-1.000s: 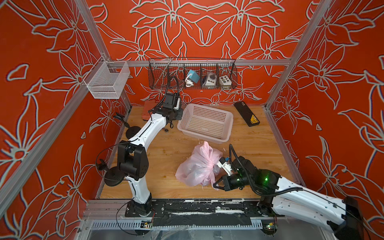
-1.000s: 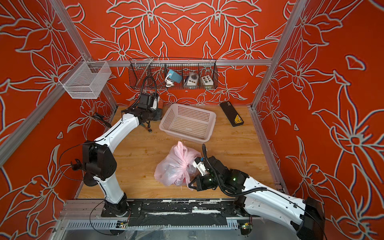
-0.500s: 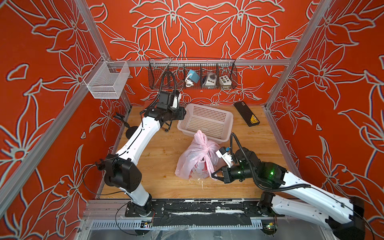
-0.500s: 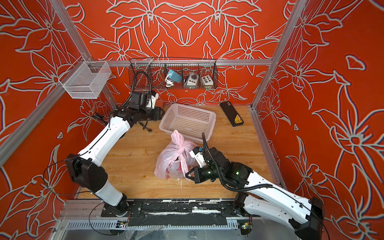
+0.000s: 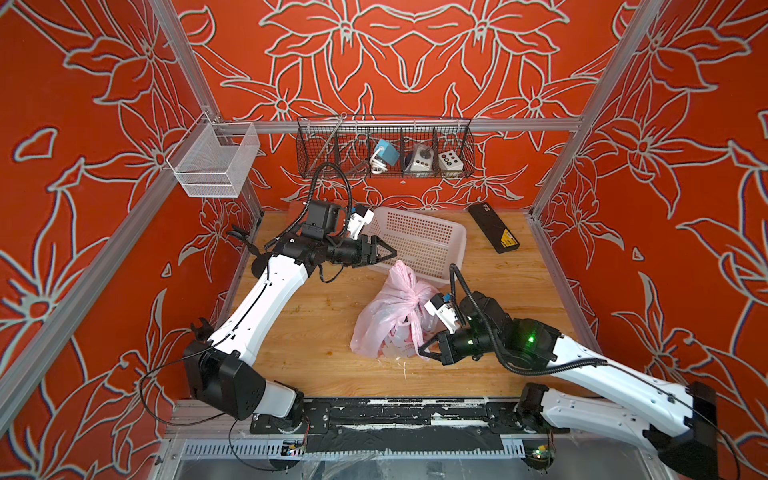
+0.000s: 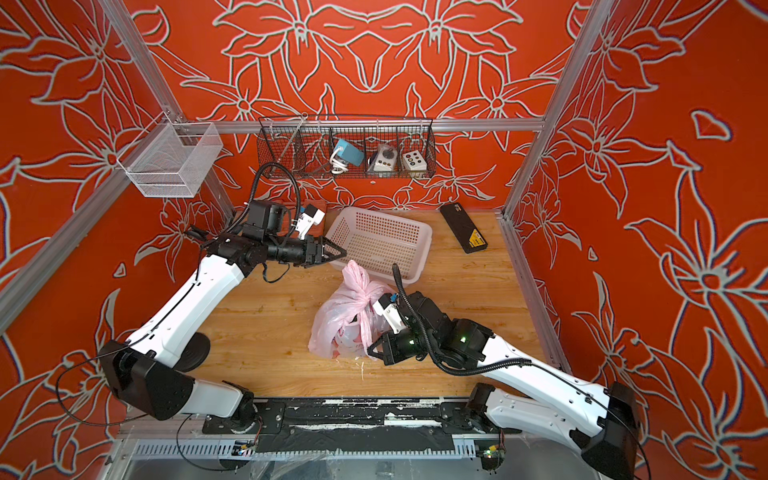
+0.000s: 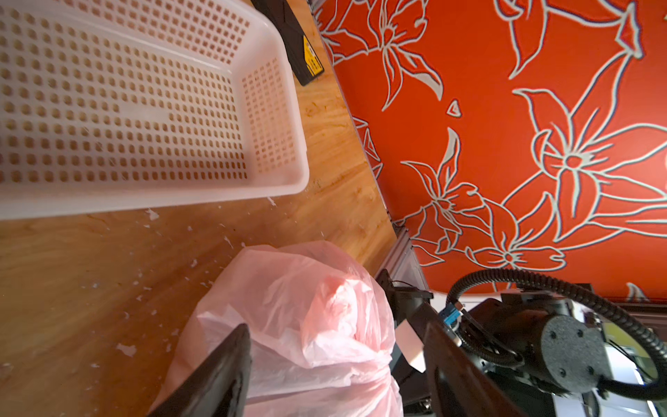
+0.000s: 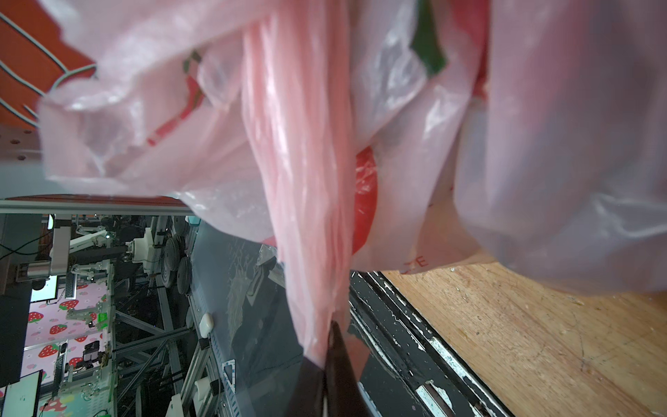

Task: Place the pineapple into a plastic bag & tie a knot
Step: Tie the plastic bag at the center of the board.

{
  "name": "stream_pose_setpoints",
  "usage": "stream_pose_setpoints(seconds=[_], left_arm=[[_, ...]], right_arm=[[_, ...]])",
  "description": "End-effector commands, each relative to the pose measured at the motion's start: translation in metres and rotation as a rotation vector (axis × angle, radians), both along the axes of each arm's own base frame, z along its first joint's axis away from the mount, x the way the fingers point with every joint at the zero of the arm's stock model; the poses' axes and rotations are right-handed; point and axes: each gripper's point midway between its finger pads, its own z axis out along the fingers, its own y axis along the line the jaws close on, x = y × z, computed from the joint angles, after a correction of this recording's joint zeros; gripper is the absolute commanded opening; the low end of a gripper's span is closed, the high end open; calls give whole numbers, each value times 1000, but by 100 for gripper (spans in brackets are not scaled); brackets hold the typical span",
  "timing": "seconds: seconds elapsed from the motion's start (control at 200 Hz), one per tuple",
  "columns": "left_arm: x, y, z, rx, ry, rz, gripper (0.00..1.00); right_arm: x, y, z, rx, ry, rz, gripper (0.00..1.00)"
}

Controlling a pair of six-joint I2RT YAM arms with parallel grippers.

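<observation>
- In both top views I look steeply down from high at the front onto the plastic bag (image 5: pixel 388 320) (image 6: pixel 345 320), sharing nearly the whole cell.
- My left wrist camera looks over the bag (image 7: pixel 306 325), close.
- My right wrist camera sits almost against it (image 8: pixel 306 162).

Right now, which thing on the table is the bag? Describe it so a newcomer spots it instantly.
On the wooden tabletop, just in front of the white perforated basket, sits the plastic bag. It is the only soft, crumpled thing: translucent pale pink with red print, its handles bunched into a knot on top.
</observation>
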Motion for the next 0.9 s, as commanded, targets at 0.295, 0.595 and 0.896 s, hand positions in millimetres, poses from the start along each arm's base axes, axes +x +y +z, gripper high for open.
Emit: stream_pose_setpoints(seconds=[0.295, 0.595, 0.896], left_arm=[[-14, -40, -7, -54, 90, -117, 75], [-29, -52, -28, -48, 156, -149, 61], [-23, -58, -22, -63, 164, -160, 39]], right_arm=[[-1, 6, 12, 40, -10, 24, 0], [0, 7, 17, 48, -20, 28, 0], [-1, 6, 16, 51, -20, 29, 0]])
